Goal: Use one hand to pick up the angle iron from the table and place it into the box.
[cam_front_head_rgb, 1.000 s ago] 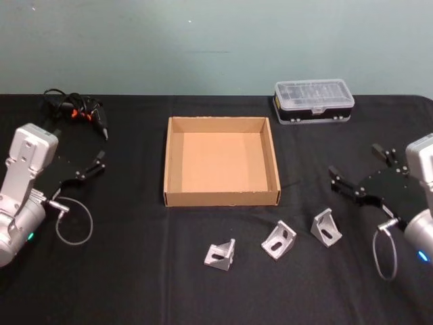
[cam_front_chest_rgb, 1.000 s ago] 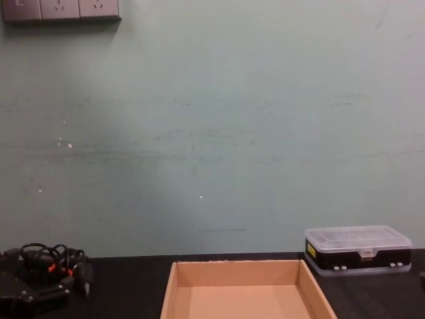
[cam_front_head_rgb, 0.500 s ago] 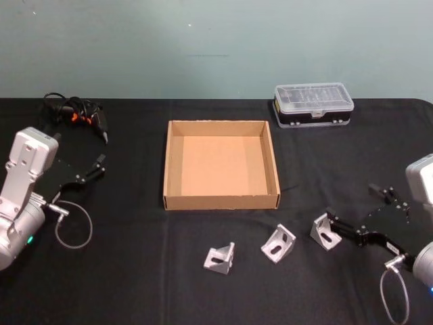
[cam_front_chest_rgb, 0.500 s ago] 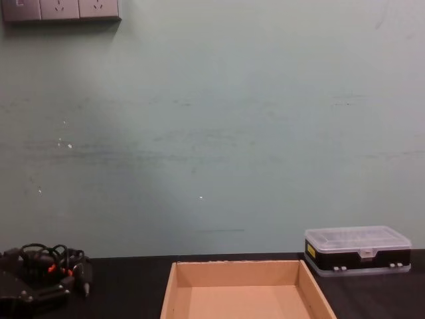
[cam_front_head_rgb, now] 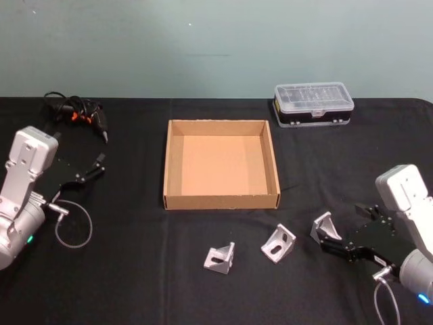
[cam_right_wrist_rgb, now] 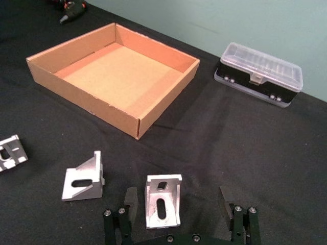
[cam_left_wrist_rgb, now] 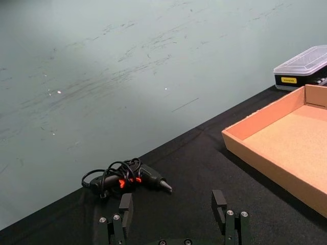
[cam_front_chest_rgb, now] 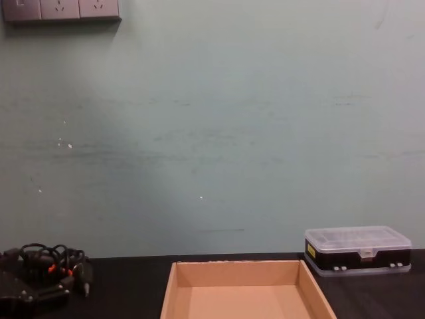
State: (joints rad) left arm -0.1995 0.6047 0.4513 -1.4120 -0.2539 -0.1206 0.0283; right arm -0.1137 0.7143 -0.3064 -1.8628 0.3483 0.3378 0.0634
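Robotics lab / test cell, not a home or shop. Evidence: matte black worktop (cam_front_head_rgb: 135, 291) pushed against a bare, scuffed pale-green wall (cam_front_chest_rgb: 212, 133), with a bank of wall sockets (cam_front_chest_rgb: 61, 8) up at 11 o'clock in the chest view. Grey robot arms flank it, left arm (cam_front_head_rgb: 24, 179) at 9 o'clock and right arm (cam_front_head_rgb: 406, 203) at 4 o'clock. The stuff on top is bench hardware: clear-lidded organiser case (cam_front_head_rgb: 313, 103) at 1 o'clock, black-and-orange corded tool (cam_front_head_rgb: 81, 114) at 10 o'clock, plain cardboard box (cam_front_head_rgb: 221, 200) centre, three aluminium angle irons (cam_front_head_rgb: 279, 243) at 6 o'clock.
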